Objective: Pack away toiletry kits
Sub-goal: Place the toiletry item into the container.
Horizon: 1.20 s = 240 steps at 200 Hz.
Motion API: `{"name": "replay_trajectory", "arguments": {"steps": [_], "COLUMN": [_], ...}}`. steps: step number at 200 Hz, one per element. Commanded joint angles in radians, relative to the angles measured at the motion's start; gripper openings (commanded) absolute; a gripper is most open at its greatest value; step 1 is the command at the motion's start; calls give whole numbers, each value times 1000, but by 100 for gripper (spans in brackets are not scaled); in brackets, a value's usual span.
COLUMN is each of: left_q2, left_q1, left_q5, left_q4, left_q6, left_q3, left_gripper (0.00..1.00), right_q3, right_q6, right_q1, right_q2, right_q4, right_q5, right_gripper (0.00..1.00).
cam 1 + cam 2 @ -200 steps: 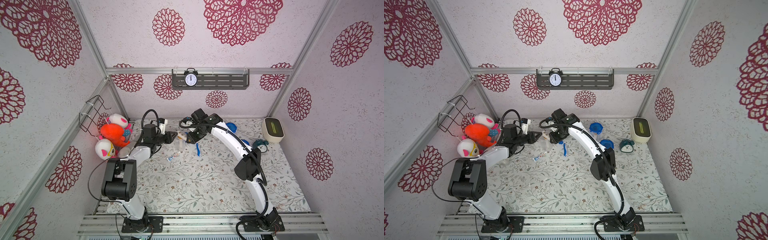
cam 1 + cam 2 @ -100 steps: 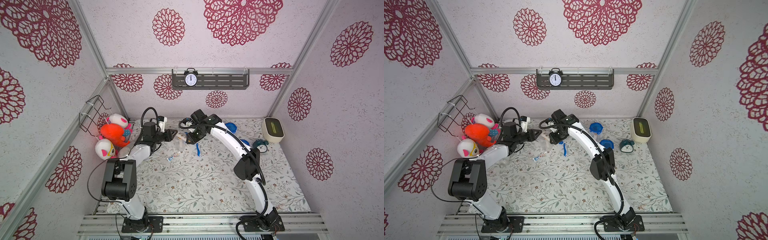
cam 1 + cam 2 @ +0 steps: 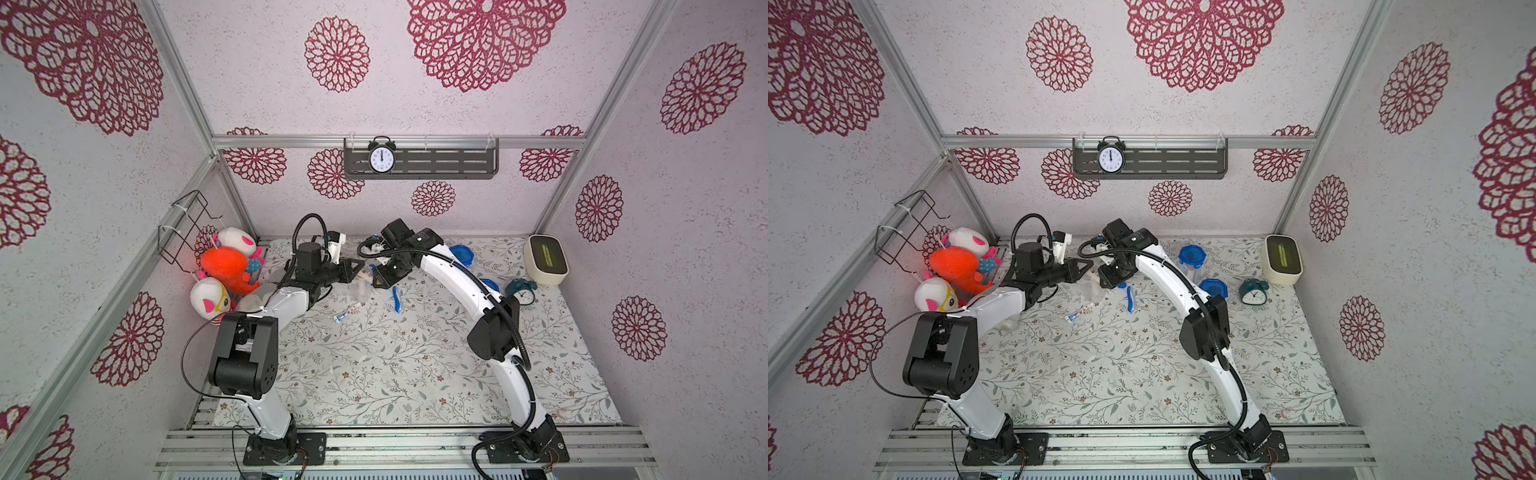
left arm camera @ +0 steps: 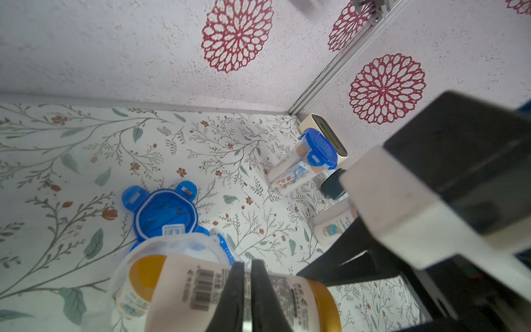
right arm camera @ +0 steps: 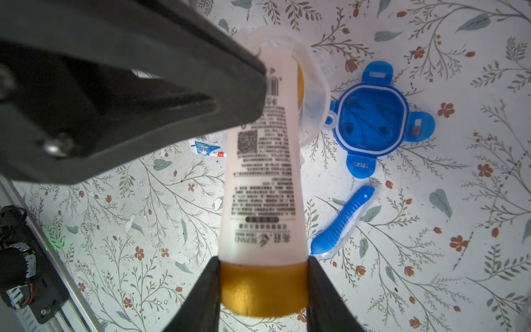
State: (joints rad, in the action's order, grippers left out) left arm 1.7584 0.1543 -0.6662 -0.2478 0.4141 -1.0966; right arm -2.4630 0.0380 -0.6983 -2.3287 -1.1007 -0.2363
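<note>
My right gripper (image 5: 263, 267) is shut on the orange-yellow cap of a white bottle (image 5: 261, 172). The bottle's other end pokes into the mouth of an open clear jar (image 5: 316, 95), where another orange-capped bottle stands. My left gripper (image 4: 247, 263) is shut with nothing between its fingers, and its tips lie against the bottle (image 4: 201, 287) close to the jar's rim. In both top views the two grippers (image 3: 360, 266) (image 3: 1102, 279) meet over the jar at the back of the table. The jar's blue lid (image 5: 372, 120), a blue toothbrush (image 5: 342, 221) and a small toothpaste tube (image 3: 345, 313) lie loose beside it.
Two lidded jars (image 3: 1191, 259) (image 3: 1213, 287) stand right of my right arm, then a teal alarm clock (image 3: 1253, 293) and a cream box (image 3: 1282, 259) in the back right corner. Plush toys (image 3: 226, 266) are piled under a wire basket (image 3: 187, 228) by the left wall.
My left gripper's jaws have closed. Both arms stay almost where they were, and the right gripper still holds the bottle.
</note>
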Motion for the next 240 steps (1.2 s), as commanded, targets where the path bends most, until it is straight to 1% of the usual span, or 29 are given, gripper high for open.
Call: {"name": "replay_trajectory", "arguments": {"steps": [1,34,104,190,205,212,222,235,240], "left_q2": [12,26,31,-10,-30,-43,-64,-101,-114], "left_q1": [-1,-1,-5,-24,-27,-27,-29,-30,-30], "left_q5": [11,22,35,60,65,67,75,95,100], "left_q4": [-23,-1,29,45,57,68,81,85,86], "left_q6": [-3,-15,-37,-46,-46,-47,-43,-31,-23], "left_q3": [1,-15,-1,24,7,-6,-21,-27,-27], "left_gripper": [9,8,8,9,11,13,22,29,34], "right_q3": [-38,-37,-37,-22,36,92,196,348,414], "right_q6": [20,22,-5,-65,-81,-94,-124,-181,-212], "right_q1": [0,0,-1,-1,-1,0,7,27,40], "right_q2": [18,24,36,56,98,132,191,276,309], "right_q4": [4,14,92,247,300,338,401,507,545], "right_q5": [4,9,23,34,52,82,144,202,215], "right_gripper": [36,40,57,58,61,63,63,63,63]}}
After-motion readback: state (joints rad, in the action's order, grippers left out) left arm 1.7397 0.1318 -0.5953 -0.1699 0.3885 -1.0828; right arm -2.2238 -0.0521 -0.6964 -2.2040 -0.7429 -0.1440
